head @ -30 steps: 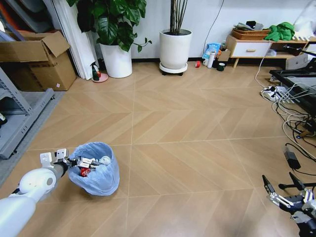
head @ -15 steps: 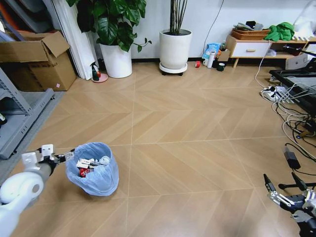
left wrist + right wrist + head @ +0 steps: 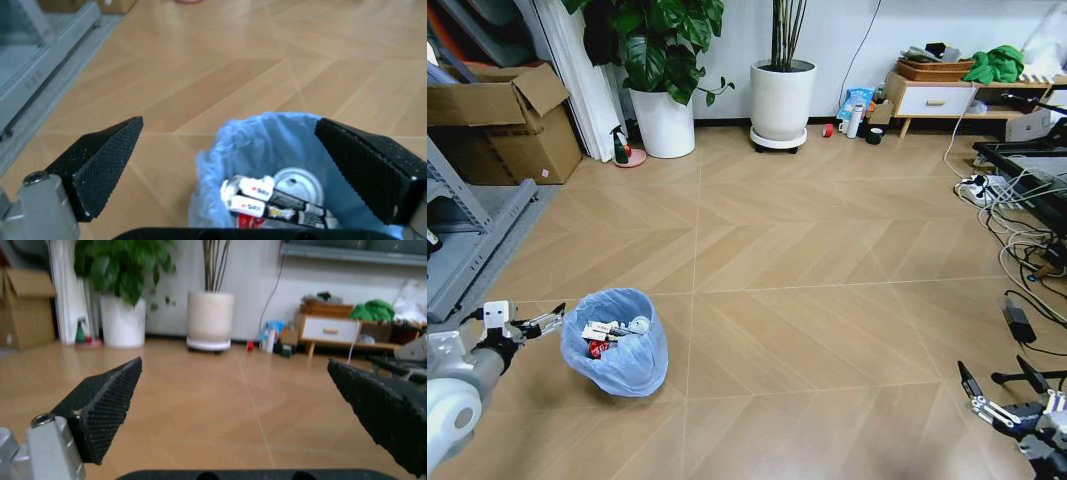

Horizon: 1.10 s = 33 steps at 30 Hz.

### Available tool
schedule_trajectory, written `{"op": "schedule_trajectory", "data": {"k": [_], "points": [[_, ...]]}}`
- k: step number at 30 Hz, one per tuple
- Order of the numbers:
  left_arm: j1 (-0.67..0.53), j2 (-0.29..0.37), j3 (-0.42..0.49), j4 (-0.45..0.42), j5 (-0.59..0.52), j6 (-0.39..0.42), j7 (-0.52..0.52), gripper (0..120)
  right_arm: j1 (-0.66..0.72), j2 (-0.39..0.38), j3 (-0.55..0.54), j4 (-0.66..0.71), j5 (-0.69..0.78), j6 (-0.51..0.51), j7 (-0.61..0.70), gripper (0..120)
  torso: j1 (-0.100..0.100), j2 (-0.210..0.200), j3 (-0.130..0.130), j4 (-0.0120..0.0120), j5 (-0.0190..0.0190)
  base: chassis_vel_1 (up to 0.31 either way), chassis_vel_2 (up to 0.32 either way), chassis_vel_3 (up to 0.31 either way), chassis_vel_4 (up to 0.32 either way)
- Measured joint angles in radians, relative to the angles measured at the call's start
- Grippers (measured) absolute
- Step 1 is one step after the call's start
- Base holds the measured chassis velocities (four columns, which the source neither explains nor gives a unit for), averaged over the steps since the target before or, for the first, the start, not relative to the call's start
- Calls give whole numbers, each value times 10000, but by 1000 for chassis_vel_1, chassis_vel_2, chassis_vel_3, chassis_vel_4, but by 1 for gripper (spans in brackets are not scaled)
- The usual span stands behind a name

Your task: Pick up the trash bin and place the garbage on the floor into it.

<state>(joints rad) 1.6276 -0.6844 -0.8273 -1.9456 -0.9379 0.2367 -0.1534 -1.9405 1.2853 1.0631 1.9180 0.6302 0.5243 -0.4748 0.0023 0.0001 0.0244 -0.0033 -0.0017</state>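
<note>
a: head view: trash bin upright on the floor, lower left of frame, blue liner up over the rim.

b: contents?

a: garbage inside, red bit, white wrappers, white disc. left wrist view confirms it: trash bin below the camera, garbage piled in the bag, round white disc lying next to the wrappers.

b: left gripper?

a: left gripper just beside the bin on its left, clear of the rim, not touching. jaws spread wide, nothing between them. in the wrist view left gripper pads sit far apart, one over bare floor, the other over the far side of the liner.

b: right?

a: right gripper low at the bottom right corner, well apart from the bin, near the cables. fingers splayed, holding nothing. right wrist view: right gripper pads wide apart, looking across bare floor at the white plant pots and low cabinet by the wall.

b: anything loose on the floor near the bin?

a: planks around it look bare from the head view.
</note>
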Motion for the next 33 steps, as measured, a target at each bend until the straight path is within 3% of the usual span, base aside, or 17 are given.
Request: {"op": "schedule_trajectory", "data": {"k": [4, 9, 12, 14, 22, 24, 33], "points": [[204, -221, -80, -101, 447, -255, 387, 100, 378, -305, -339, 348, 288, -341, 696, 100, 0, 0, 0, 5, -8, 0, 0, 0, 0], [223, -1051, 146, -278, 1118, -363, 545, 100, 1628, -728, -1370, -327, 938, -388, 1618, 100, 0, 0, 1, 6, -3, 0, 0, 0, 0], [194, -1321, 298, -284, 1361, -376, 565, 100, 2181, -787, -1659, -674, 971, -222, 1630, 100, 0, -1, 2, 6, 11, 0, 0, 0, 0], [96, -1822, 624, -324, 1683, -373, 551, 100, 3214, -832, -2147, -1005, 1034, -100, 1476, 100, 1, -1, 2, 9, -9, 0, 0, 0, 0], [22, -2767, 917, -321, 2245, -426, 658, 100, 4633, -714, -3247, -1531, 845, 126, 658, 100, 1, -1, 2, 5, -3, 0, 0, 0, 0], [-4, -3069, 933, -200, 2472, -477, 707, 100, 5181, -663, -3943, -1812, 823, 164, 610, 100, 1, -1, 2, 7, -5, 0, 0, 0, 0], [-182, -3244, 511, -37, 2533, -690, 761, 100, 6075, -755, -4845, -2861, 953, 416, 463, 100, 1, -1, 2, 7, -3, 0, 0, 0, 0]]}}
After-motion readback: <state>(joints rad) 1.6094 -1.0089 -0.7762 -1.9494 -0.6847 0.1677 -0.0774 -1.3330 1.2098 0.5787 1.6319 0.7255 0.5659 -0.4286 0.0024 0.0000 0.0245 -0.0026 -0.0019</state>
